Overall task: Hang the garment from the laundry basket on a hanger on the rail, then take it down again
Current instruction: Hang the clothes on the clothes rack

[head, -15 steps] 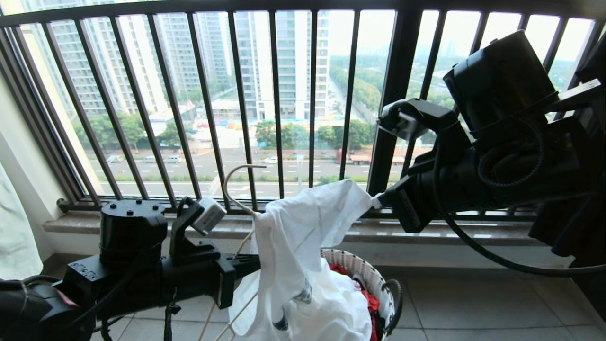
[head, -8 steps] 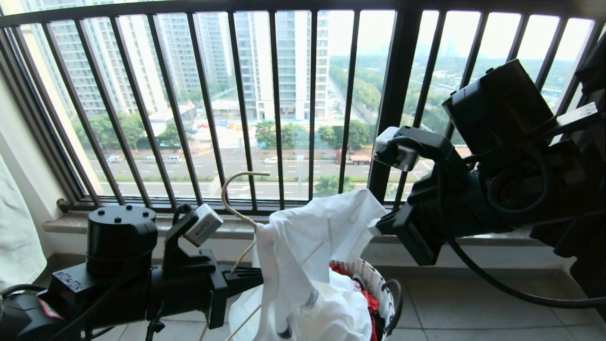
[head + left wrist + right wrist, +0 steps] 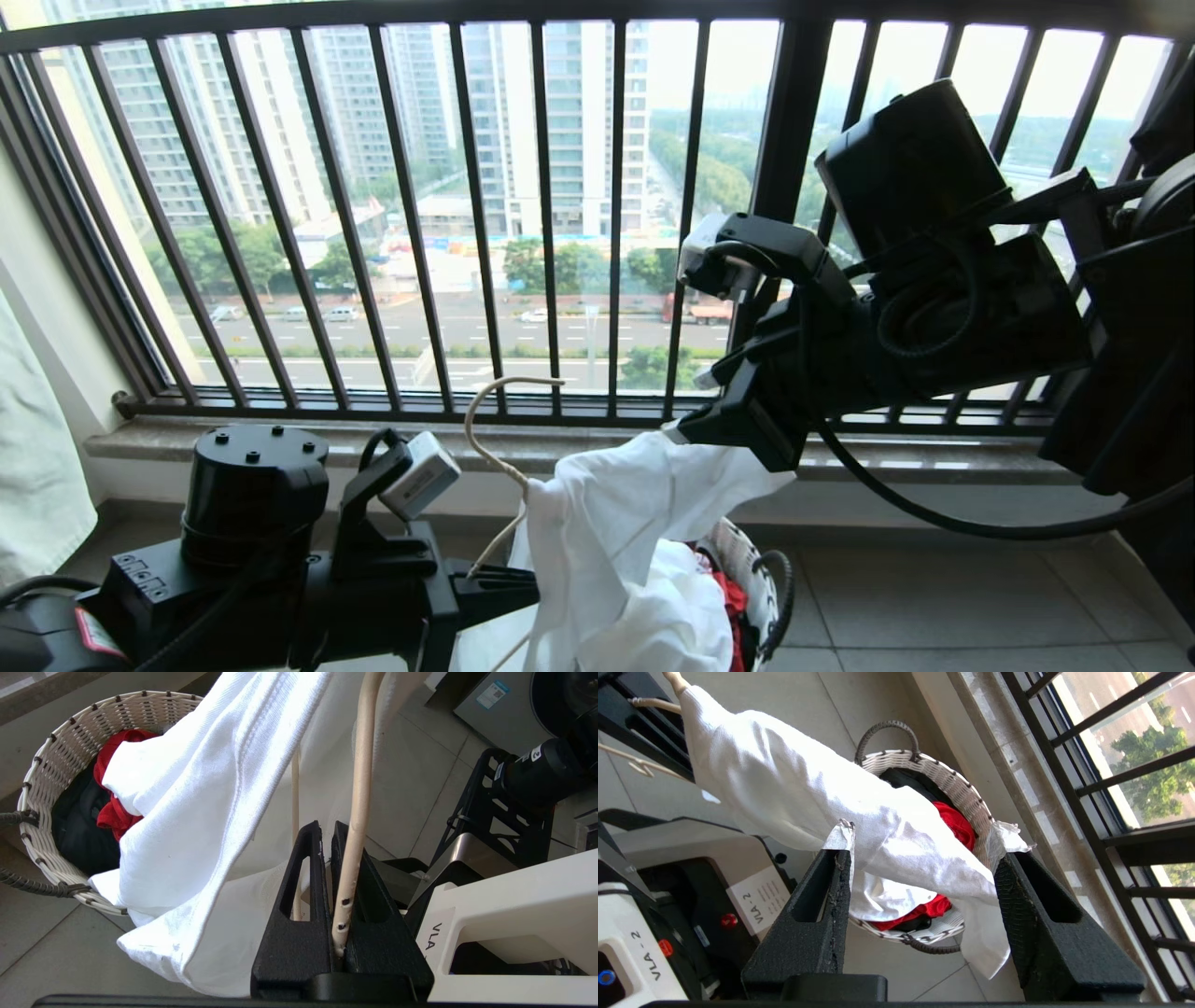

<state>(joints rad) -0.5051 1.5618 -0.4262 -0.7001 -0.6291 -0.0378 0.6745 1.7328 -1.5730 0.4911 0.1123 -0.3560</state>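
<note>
Here the left end effector (image 3: 332, 891) is clamped on the hanger (image 3: 357, 812), at lower centre of the head view, with the shirt (image 3: 616, 523) draped over it above the basket (image 3: 747, 569). The right end effector (image 3: 920, 868) is spread apart around a fold; the cloth should be smoothed before lifting.

One white T-shirt (image 3: 616, 523), one wire hanger (image 3: 495, 448), one woven basket (image 3: 747, 569), two grippers.

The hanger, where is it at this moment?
In the head view, the hanger is low centre, clamped by the left gripper, with the white T-shirt draped over it above the laundry basket.
</note>
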